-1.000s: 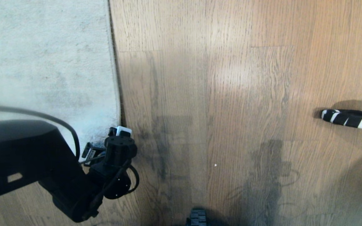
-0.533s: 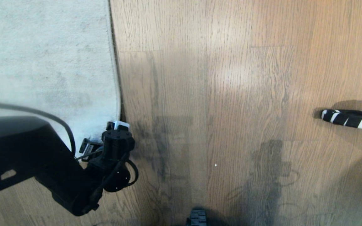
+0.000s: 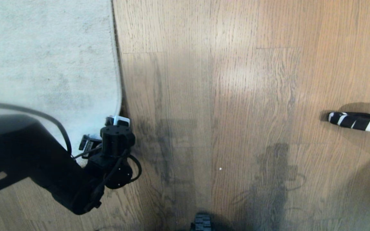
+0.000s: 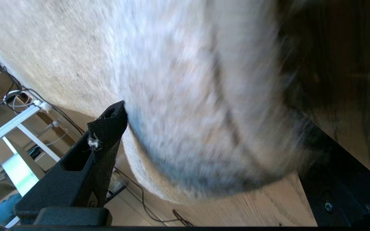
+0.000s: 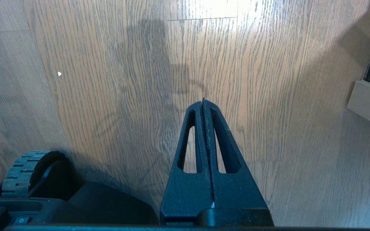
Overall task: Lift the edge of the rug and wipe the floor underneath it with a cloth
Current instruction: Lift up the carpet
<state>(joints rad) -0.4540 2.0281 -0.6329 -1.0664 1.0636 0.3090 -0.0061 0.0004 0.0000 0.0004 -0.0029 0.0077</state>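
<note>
Left gripper (image 4: 210, 154) spread wide, rug edge (image 4: 204, 134) between jaws, ungripped; right gripper (image 5: 203, 102) clenched empty over floor (image 5: 108, 96).

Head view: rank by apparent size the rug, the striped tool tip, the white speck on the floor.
1. Rug, filling the upper left.
2. Striped tool tip, at the right edge.
3. White speck, a dot on the floor.
Clear gaps, no ties.

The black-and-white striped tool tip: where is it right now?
The black-and-white striped tip lies on the brown wood-plank floor at the head view's right edge, far from the pale grey rug and open left gripper.
</note>
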